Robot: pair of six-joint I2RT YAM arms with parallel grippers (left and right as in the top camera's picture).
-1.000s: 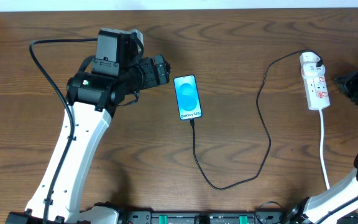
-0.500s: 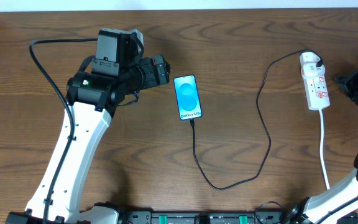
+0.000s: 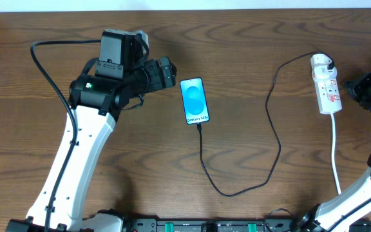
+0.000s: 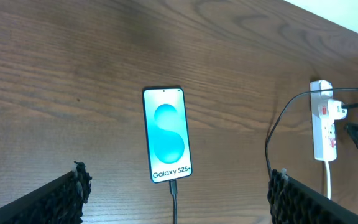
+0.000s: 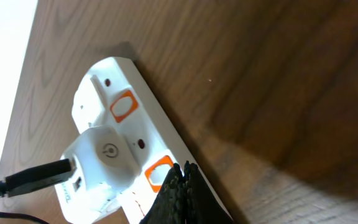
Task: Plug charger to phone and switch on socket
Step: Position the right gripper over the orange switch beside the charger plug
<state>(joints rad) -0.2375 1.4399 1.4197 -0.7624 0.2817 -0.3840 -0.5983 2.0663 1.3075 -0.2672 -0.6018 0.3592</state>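
The phone (image 3: pixel 194 100) lies flat mid-table, blue screen up, reading "Galaxy S25+" in the left wrist view (image 4: pixel 166 142). The black charger cable (image 3: pixel 272 129) is plugged into the phone's lower end (image 4: pixel 173 186), loops across the table and ends in a white plug head (image 3: pixel 323 62) seated in the white socket strip (image 3: pixel 328 89). My left gripper (image 4: pixel 176 193) is open and empty, hovering just left of the phone. My right gripper (image 5: pixel 182 180) is shut, its tips over an orange switch (image 5: pixel 160 171) beside the plug head (image 5: pixel 101 158); contact cannot be told.
The strip's white cord (image 3: pixel 335 151) runs toward the front edge at the right. A second orange switch (image 5: pixel 123 106) sits further along the strip. The left arm's black cable (image 3: pixel 50 77) arcs over the table's left side.
The right gripper has shifted slightly left, closer to the socket strip. The left arm, phone and cable have not moved.
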